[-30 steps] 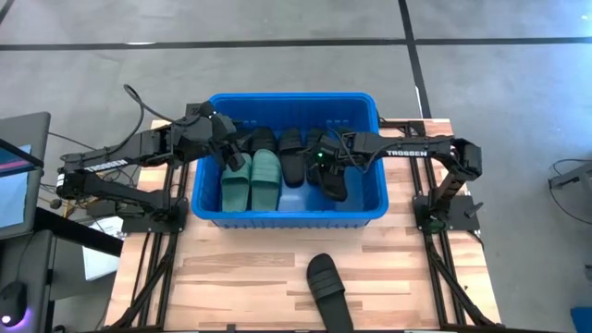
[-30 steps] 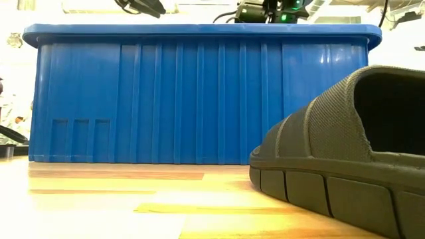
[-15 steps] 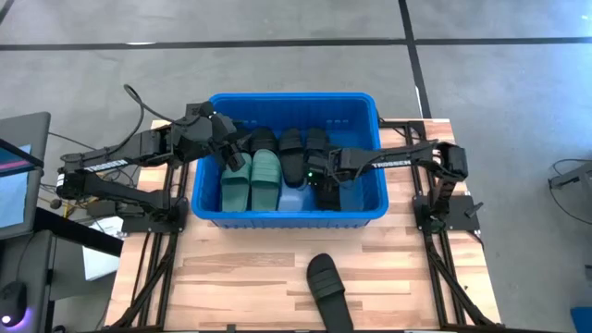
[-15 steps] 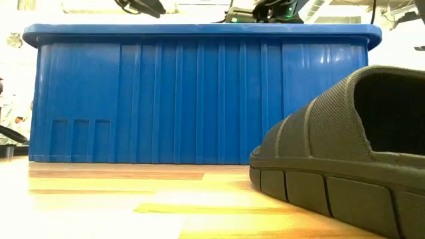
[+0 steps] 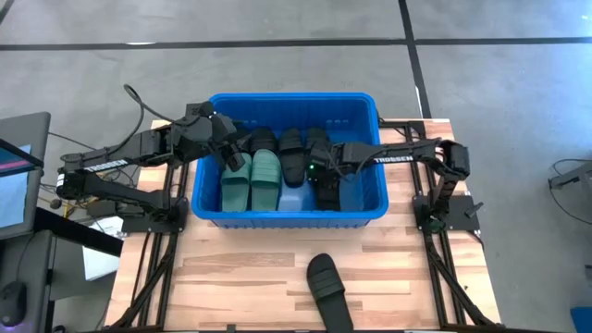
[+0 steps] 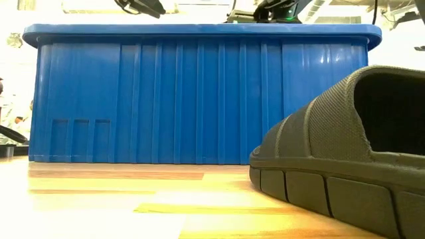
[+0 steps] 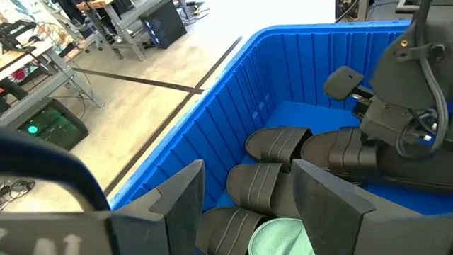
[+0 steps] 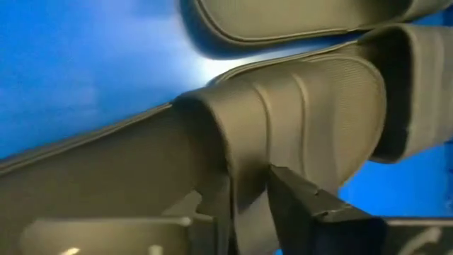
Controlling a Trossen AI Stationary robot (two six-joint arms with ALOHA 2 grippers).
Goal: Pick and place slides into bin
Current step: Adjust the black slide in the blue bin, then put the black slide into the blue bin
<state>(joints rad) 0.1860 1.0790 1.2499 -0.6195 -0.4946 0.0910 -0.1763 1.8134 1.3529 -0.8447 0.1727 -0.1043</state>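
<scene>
The blue bin (image 5: 287,96) stands at the table's far middle; it fills the low view (image 6: 199,93). In it lie two sage green slides (image 5: 251,181) at the left and several black slides (image 5: 292,155) beside them. My right gripper (image 5: 319,173) is inside the bin at its right, opening on a black slide (image 5: 330,192). My left gripper (image 5: 233,157) hangs open and empty over the bin's far left part, above black slides (image 7: 272,145). One black slide (image 5: 326,287) lies sole down on the table near the front edge, close in the low view (image 6: 345,159). My right gripper's two fingers are parting around the edge of the black slide's wide strap. The fingers come from above, slanting from the table's right. The slide sits low in the bin beside another black slide; whether it rests on the floor is hidden.
The bin's near wall (image 6: 199,133) stands between the table's front and the grippers. Bare wooden table (image 5: 240,277) lies in front of the bin around the loose slide. A monitor (image 5: 18,176) and cables stand off the table's left side.
My right gripper has gone down into the bin and toward the table's near edge with the black slide, and is now opening on it. The slide has moved lower and nearer the bin's near wall, turning more in line with the other slides.
</scene>
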